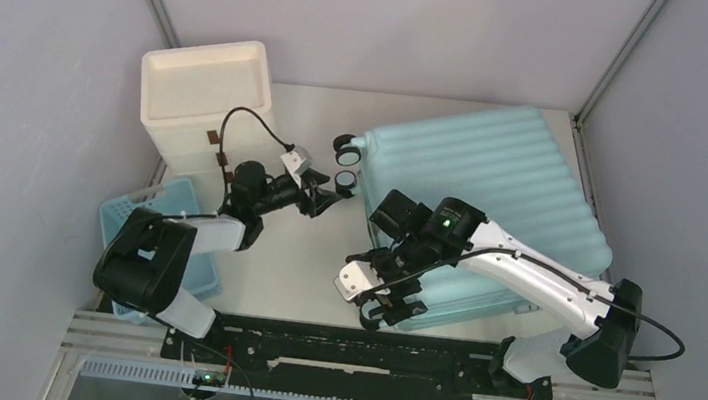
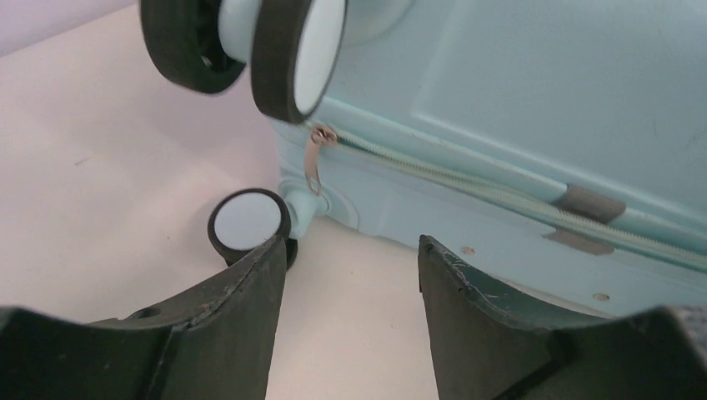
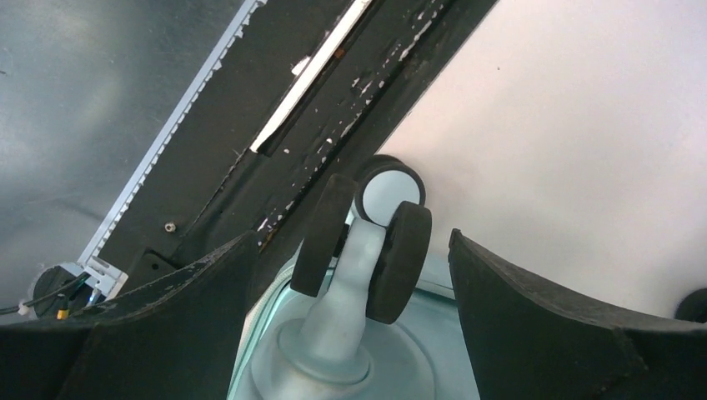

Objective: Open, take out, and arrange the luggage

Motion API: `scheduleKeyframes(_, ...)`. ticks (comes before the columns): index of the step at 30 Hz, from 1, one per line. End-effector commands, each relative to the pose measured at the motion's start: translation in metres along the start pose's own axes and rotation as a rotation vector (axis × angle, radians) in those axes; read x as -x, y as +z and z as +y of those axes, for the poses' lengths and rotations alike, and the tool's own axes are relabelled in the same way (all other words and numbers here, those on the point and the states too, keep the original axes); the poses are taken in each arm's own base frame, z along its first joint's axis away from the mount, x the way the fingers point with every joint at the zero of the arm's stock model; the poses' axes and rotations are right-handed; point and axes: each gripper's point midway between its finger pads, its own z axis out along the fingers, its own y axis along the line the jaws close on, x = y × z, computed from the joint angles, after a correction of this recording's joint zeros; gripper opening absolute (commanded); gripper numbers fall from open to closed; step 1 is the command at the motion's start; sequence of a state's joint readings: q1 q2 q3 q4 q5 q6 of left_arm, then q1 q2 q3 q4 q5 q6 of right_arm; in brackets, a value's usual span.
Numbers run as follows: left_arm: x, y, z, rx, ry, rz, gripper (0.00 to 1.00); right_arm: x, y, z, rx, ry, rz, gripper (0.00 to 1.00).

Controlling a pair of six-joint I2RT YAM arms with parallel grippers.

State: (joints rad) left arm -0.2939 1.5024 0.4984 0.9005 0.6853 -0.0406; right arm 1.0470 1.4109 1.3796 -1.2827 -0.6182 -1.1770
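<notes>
The luggage point(image 1: 513, 178), a light-blue ribbed hard-shell suitcase, lies flat and closed at the right of the table. My left gripper point(image 1: 335, 195) is open beside its far-left wheels point(image 1: 346, 152). In the left wrist view, this gripper point(image 2: 350, 250) points at the wheeled end, where a metal zip pull point(image 2: 313, 162) hangs at the corner below a double wheel point(image 2: 292, 50). The zip point(image 2: 500, 196) looks closed. My right gripper point(image 1: 374, 298) is open at the near-left corner. Its fingers stand on either side of a double wheel point(image 3: 367, 242) without touching it.
A white box point(image 1: 203, 92) stands at the back left. A blue lattice basket point(image 1: 142, 211) sits at the left under the left arm. The black mounting rail point(image 1: 343, 345) runs along the near edge, close to the suitcase's near wheel. Grey walls enclose the table.
</notes>
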Motion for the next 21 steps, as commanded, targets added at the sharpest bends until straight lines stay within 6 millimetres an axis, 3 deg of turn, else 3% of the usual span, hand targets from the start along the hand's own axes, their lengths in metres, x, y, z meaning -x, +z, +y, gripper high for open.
scheduleKeyframes(1, 0.022, 0.013, 0.013, 0.008, 0.013, 0.017, 0.64, 0.0, -0.004, -0.004, -0.084, 0.026, 0.017, 0.92)
scheduleKeyframes(6, 0.004, 0.031, 0.02, -0.001, -0.015, 0.143, 0.64, -0.009, 0.005, -0.011, -0.113, 0.056, 0.038, 0.87)
scheduleKeyframes(13, -0.022, 0.048, 0.012, -0.048, -0.053, 0.216, 0.66, -0.012, -0.002, -0.013, -0.127, 0.082, 0.016, 0.59)
scheduleKeyframes(17, -0.018, 0.059, 0.019, -0.026, -0.06, 0.18, 0.67, -0.01, -0.011, -0.013, -0.146, 0.073, -0.025, 0.42)
scheduleKeyframes(21, -0.017, 0.07, 0.027, 0.003, -0.148, 0.157, 0.67, -0.004, -0.021, -0.015, -0.173, 0.063, -0.08, 0.32)
